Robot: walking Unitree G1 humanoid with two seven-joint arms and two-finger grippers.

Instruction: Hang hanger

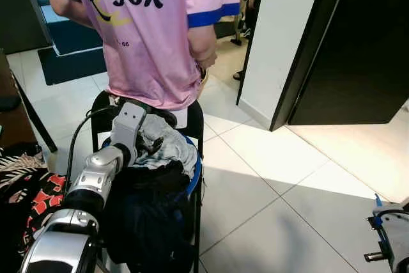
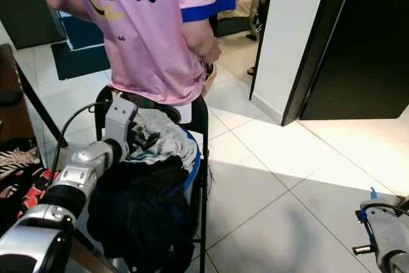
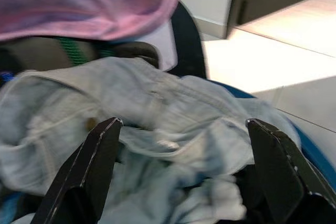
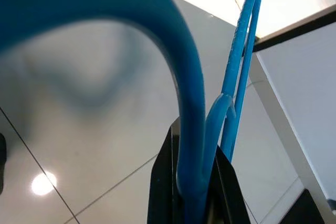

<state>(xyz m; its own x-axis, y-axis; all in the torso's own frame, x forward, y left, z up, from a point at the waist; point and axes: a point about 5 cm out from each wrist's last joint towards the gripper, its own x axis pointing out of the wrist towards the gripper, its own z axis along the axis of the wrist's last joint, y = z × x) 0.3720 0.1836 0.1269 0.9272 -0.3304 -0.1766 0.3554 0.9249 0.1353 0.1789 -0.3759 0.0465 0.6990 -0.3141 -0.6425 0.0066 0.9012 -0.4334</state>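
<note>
1. Left eye view: the left arm reaches forward from the lower left to a black chair (image 1: pixel 195 119) heaped with clothes. The left gripper (image 1: pixel 153 143) sits on a pale blue denim garment (image 1: pixel 172 148) on top of the heap, with dark clothes (image 1: pixel 153 215) piled beneath it. A person in a pink shirt (image 1: pixel 153 36) stands just behind the chair, back to the camera. White floor tiles (image 1: pixel 275 183) spread to the right, and a dark door (image 1: pixel 358 49) stands open against a white wall. At the lower right corner the right arm's wrist (image 1: pixel 390 238) shows, with a bit of blue at it.

2. Right eye view: the same scene from slightly further right. Patterned red and black fabric (image 2: pixel 25 190) lies at the lower left, beside the arm.

3. Left wrist view: the left jaws are spread wide, one black finger (image 3: pixel 89 166) on each side of the crumpled denim. They grip nothing; the cloth lies between and just under them. The pink shirt fills the top of the frame.

4. Right wrist view: the right gripper (image 4: pixel 197 192) has its jaws closed on a blue plastic hanger (image 4: pixel 191 108). The hanger's curved hook arches up from the fingers, and a thin blue bar rises beside it. Glossy floor tiles lie behind.
</note>
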